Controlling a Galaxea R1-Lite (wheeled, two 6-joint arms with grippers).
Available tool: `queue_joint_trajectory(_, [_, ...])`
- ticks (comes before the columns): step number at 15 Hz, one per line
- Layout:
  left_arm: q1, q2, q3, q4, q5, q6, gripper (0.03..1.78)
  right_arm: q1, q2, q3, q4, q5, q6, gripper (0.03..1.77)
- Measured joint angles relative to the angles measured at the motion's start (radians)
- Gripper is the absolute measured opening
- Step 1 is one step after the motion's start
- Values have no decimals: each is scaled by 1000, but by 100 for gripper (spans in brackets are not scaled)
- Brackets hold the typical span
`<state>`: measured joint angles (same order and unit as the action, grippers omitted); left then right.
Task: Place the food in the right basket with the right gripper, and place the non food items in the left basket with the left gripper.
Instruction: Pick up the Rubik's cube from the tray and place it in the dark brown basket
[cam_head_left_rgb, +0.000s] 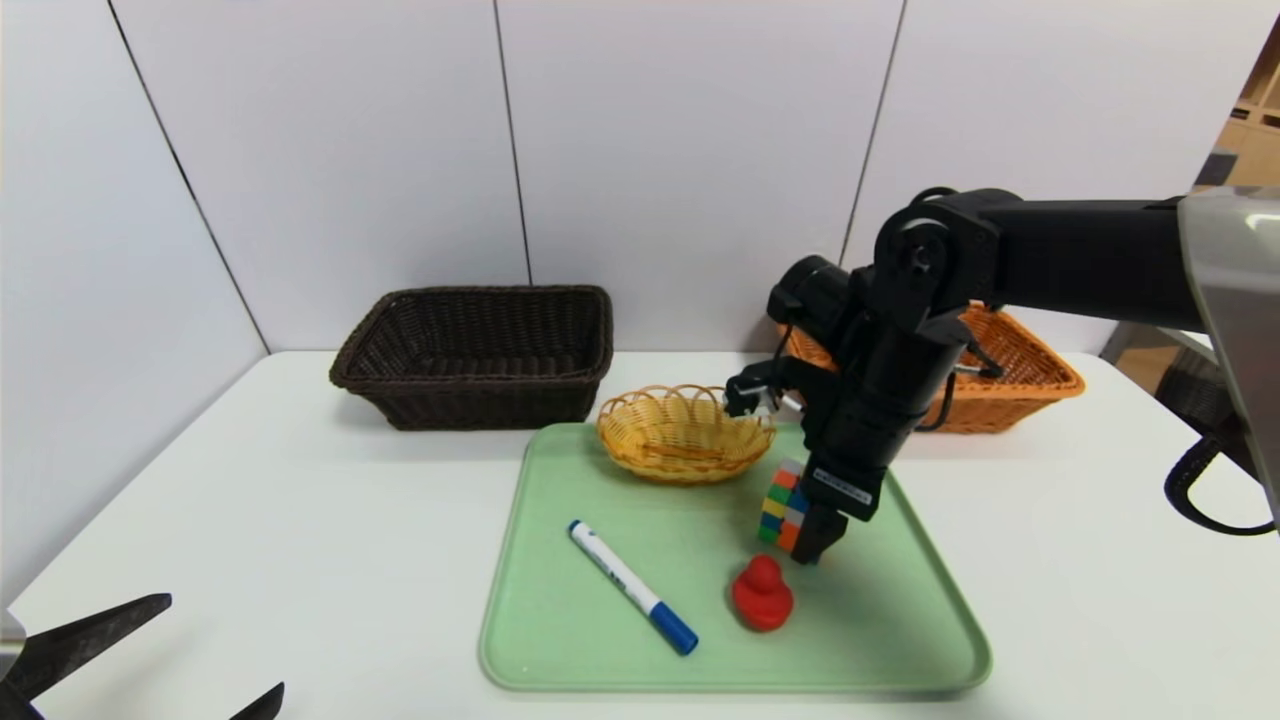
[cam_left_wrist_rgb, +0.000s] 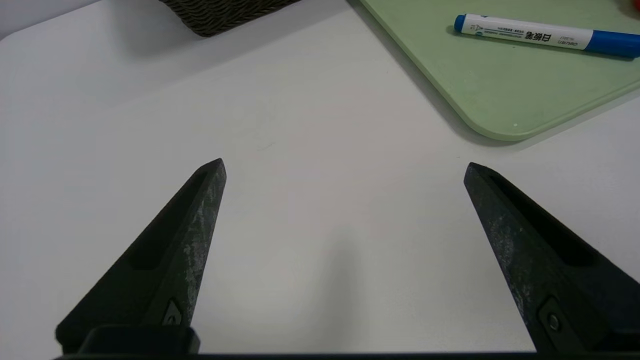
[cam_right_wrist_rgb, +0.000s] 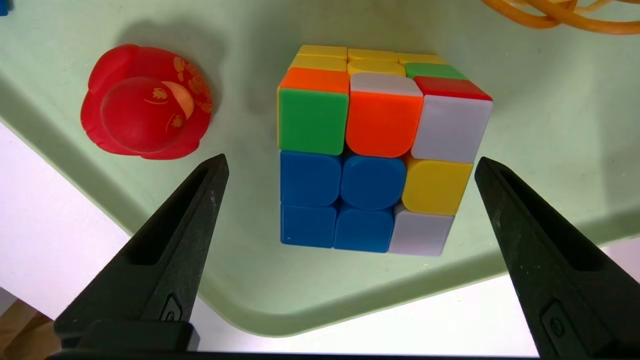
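My right gripper (cam_right_wrist_rgb: 352, 162): jaws wide apart, holding nothing, set above the puzzle cube (cam_right_wrist_rgb: 370, 160), likely so they can straddle it. Red duck (cam_right_wrist_rgb: 147, 102): beside the cube, on the green tray (cam_head_left_rgb: 735, 676). Marker (cam_head_left_rgb: 632, 587): same tray, lying loose, presumably awaiting sorting. Left gripper (cam_left_wrist_rgb: 345, 162): parked over the white table, spread, empty. Dark basket (cam_head_left_rgb: 470, 380): behind, left, apparently for non-food. Orange basket (cam_head_left_rgb: 1010, 395): behind, right, for food.

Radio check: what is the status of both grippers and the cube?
Right gripper open over the puzzle cube, not gripping. Left gripper open, empty, off the tray. Red duck close beside cube.
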<state>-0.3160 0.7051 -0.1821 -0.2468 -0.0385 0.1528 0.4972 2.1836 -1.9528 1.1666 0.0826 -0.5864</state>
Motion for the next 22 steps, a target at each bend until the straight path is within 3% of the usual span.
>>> queue_joint_trajectory(4, [0, 3, -2, 0, -6, 0, 169, 0, 7, 0, -5, -2, -1, 111])
queue_joint_trajectory(6, [0, 4, -4, 0, -6, 0, 169, -1, 6, 0, -7, -6, -1, 94])
queue_joint_trajectory(13, [0, 4, -6, -1, -6, 0, 169, 8, -26, 0, 6, -9, -1, 92])
queue_joint_trajectory(22, [0, 14, -29, -1, -12, 0, 169, 75, -230, 24, 64, -18, -3, 92])
